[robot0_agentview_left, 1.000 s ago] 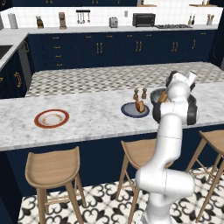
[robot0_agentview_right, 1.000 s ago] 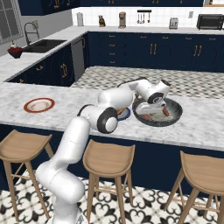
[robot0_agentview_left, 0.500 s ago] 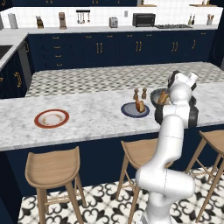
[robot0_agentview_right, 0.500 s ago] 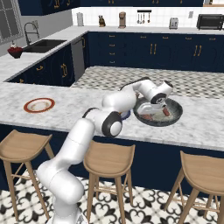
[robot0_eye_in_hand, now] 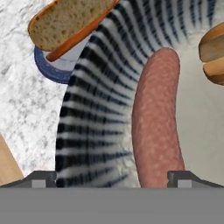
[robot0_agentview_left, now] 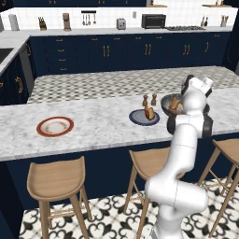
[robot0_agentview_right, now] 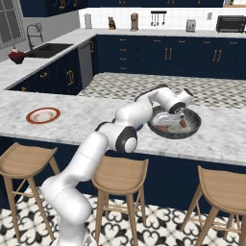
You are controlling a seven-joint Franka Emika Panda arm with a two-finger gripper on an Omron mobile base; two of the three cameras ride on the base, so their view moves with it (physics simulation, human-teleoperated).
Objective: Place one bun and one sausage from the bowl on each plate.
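Observation:
The dark bowl (robot0_agentview_right: 191, 129) sits on the counter's right part, with its striped inner wall (robot0_eye_in_hand: 94, 113) close in the hand view. A reddish sausage (robot0_eye_in_hand: 156, 127) lies in it, running up from between my fingertips, nearer the right one. My gripper (robot0_eye_in_hand: 113, 178) is open and hangs low over the bowl (robot0_agentview_left: 166, 101), holding nothing. A bun (robot0_eye_in_hand: 213, 48) rests in the bowl at the right edge. Just left of the bowl, the blue-rimmed plate (robot0_agentview_left: 135, 117) carries one bun (robot0_agentview_left: 149, 112). The orange-rimmed plate (robot0_agentview_left: 55, 126) lies bare, far to the left.
Two small brown shakers (robot0_agentview_left: 149, 100) stand just behind the blue plate. Wooden stools (robot0_agentview_left: 56, 179) line the counter's near side. A second reddish sausage (robot0_agentview_right: 164, 129) lies in the bowl's right part.
The hand has edged slightly further right and lower over the bowl. Its jaws stay wide open and nothing else has moved.

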